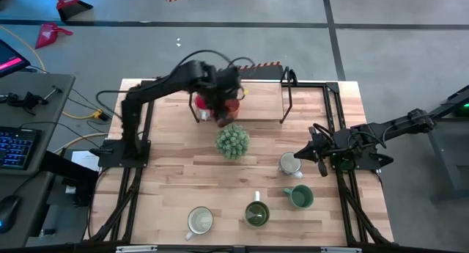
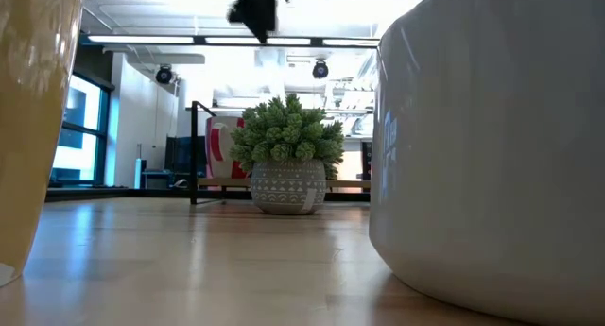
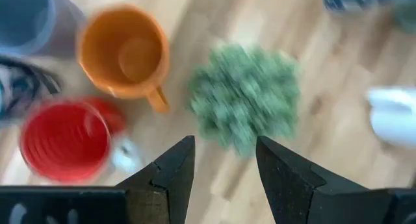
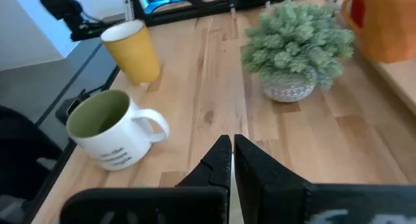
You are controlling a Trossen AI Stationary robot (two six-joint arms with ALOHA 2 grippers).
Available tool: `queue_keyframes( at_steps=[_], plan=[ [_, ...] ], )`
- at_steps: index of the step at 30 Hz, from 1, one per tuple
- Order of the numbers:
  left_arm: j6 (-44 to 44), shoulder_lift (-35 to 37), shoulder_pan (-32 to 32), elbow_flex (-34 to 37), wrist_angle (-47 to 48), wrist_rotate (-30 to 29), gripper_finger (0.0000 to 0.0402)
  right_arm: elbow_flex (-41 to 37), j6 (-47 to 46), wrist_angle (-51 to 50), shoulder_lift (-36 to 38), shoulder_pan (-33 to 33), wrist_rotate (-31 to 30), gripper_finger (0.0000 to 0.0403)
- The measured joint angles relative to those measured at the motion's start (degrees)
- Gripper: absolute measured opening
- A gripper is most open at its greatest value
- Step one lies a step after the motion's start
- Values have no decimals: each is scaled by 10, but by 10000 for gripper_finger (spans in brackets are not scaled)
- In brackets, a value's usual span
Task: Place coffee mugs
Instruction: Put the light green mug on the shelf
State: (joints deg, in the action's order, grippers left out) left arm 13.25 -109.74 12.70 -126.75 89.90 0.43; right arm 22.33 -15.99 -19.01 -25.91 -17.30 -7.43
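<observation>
Taking the plant (image 1: 232,141) as my landmark, the mugs nearest the front edge of the table lie well on the near side of it: a cream mug (image 1: 200,220) and, just beside it, a dark green mug (image 1: 256,213), with a second green mug (image 1: 300,197) a little further back toward my right arm. Closer to the plant on that same side stands a white mug (image 1: 290,164), and my right gripper (image 1: 320,152) rests just beside it with its fingers together, holding nothing. Directly behind the plant my left gripper (image 3: 223,164) hangs over the table with its fingers apart and empty; from its wrist I see the red mug (image 3: 65,141) and the orange mug (image 3: 123,52) standing upright, mouths up, near the plant, and a pale blue mug (image 3: 26,19) beyond them. I judge these to be glazed ceramic: stiff, fairly heavy for their size, slippery on the curved wall and apt to chip if knocked together. I would therefore pinch across the rim, one finger inside and one outside, away from the handle, and lift straight up.
</observation>
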Motion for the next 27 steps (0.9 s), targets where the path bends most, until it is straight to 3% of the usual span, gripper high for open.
queue_keyframes(
  at_steps=[6, 10, 15, 22, 27],
  plan=[
    [36, 128, -97, 125, 1, -36, 154, 0, -2, -1, -1, 0, -56, 0],
    [127, 224, -176, 242, -8, -47, 154, 0, -7, 1, -4, 0, -84, 0],
    [255, 320, -288, 379, -88, -89, 154, 20, -31, 10, -20, 0, -77, 0],
    [334, 357, -388, 505, -187, -157, 154, 140, 22, -4, -135, 0, -56, 0],
    [350, 352, -419, 577, -241, -153, 154, 266, 28, -169, -232, 0, -55, 0]
  ],
)
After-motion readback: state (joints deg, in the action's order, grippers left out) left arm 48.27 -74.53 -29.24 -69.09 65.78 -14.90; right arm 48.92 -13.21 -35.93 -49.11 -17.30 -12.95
